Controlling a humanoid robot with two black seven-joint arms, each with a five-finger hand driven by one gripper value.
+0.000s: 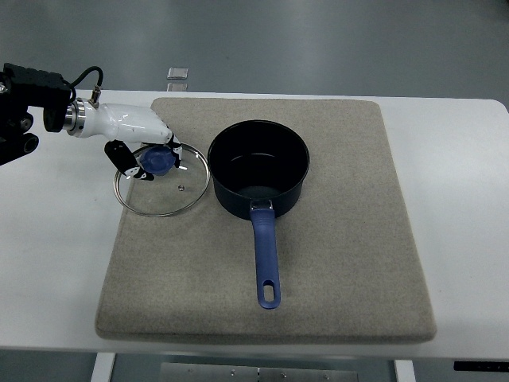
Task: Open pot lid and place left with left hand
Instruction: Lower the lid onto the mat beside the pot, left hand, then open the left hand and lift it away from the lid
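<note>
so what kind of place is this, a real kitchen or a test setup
Likely a lab test bench, not a kitchen: a saucepan and its glass lid sit on a grey mat on a plain white table, with bare grey floor beyond. No stove shows.

From where I stand, nothing here can be read. The dark pot (258,169) and its blue handle (266,259) carry no brand or marking that shows. The glass lid (162,180) and its blue knob (154,161) are plain as well. The grey mat (334,263) and the white worktop (457,199) bear no print, numbers or signs. The white shell of the left hand (151,147) shows no lettering. A small pale tag-like piece (177,73) lies beyond the mat, too small to tell whether anything is written on it.
</note>
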